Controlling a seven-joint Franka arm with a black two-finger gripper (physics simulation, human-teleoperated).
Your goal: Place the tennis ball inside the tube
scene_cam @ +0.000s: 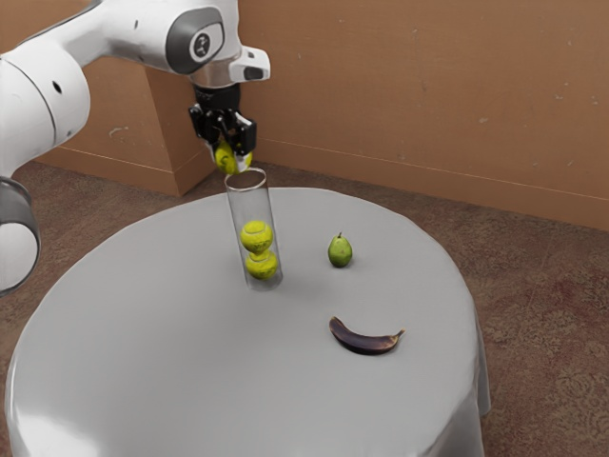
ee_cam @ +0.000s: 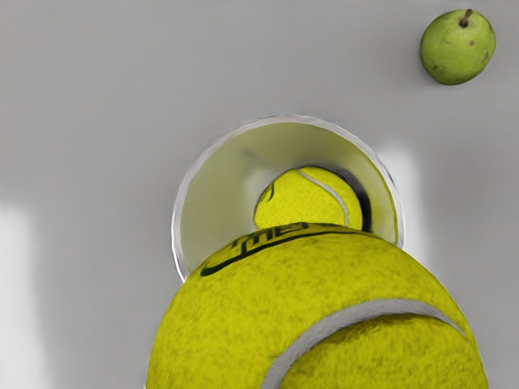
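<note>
Tennis ball: mine is yellow [ee_cam: 324, 324], with black writing and a gray curvy line; it is up by the tube's mouth, not down inside; I can't tell if it touches the rim.
My pincer: my two black fingers [scene_cam: 231, 150] have the ball squeezed between them, one on each side (it is a fuzzy handful).
Tube: the see-through tube [scene_cam: 249, 202] stands on the table, just under my ball; its round mouth is open, and from my wrist my ball hides part of it.
Balls inside: two more yellow ones sit in the tube; the top ball [scene_cam: 256, 235] rests on the bottom ball [scene_cam: 262, 265].
Pear: a little green pear [scene_cam: 340, 251] with a stem is near the tube, toward the exterior view's right.
Banana: a dark brown banana [scene_cam: 364, 341] lies curved on the table, farther from the tube than the pear.
Table: round, with a gray cloth [scene_cam: 143, 343] over it; brown walls and a brown floor are around it.
</note>
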